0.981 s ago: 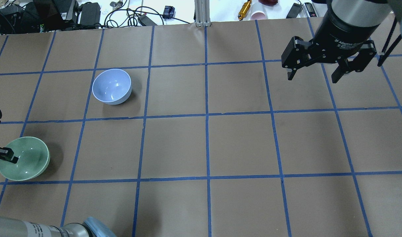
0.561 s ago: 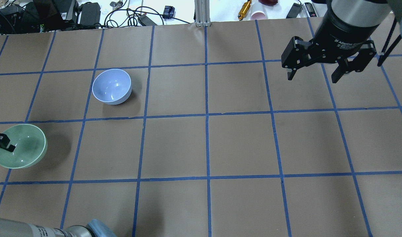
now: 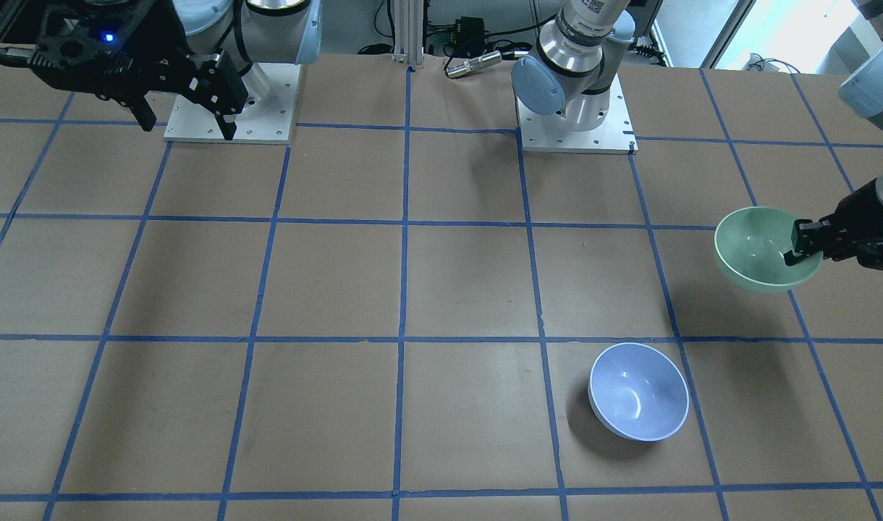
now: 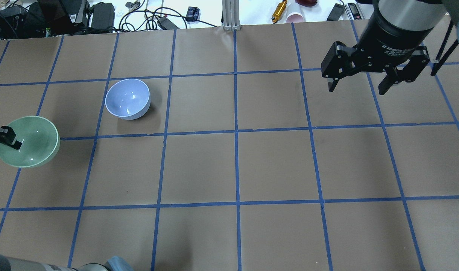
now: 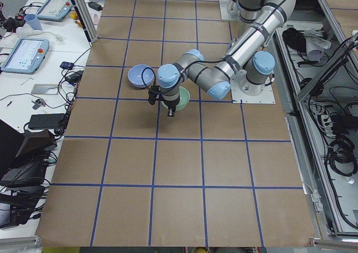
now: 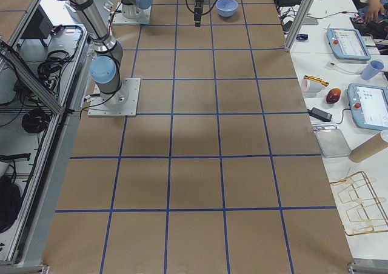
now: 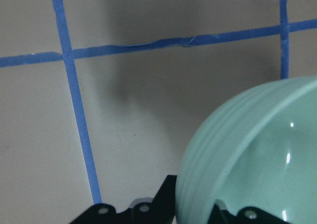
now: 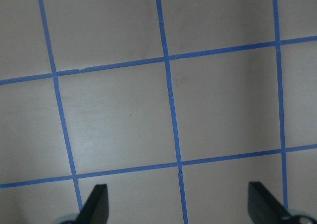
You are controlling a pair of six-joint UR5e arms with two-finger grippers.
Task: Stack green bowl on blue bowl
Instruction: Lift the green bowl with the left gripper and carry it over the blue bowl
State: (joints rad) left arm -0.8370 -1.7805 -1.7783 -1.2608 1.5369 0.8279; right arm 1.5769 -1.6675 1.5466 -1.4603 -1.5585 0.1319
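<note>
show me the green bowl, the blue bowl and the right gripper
green bowl (image 4: 34, 143): overhead exterior view, inner wall.
blue bowl (image 4: 127, 98): overhead exterior view, inner floor.
right gripper (image 4: 356, 90): overhead exterior view, midway between its open fingertips.

1. left claw (image 4: 7, 142): cut off at overhead view's 9 o'clock edge.
2. green bowl (image 7: 223, 149): cropped at left-wrist view's 4 o'clock corner.

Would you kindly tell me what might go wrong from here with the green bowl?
1. The left fingers pinch the glossy green bowl at one rim spot only, off the table; it may tilt or slip.
2. The blue bowl sits free on the table; an off-centre descent might shove it.
</note>
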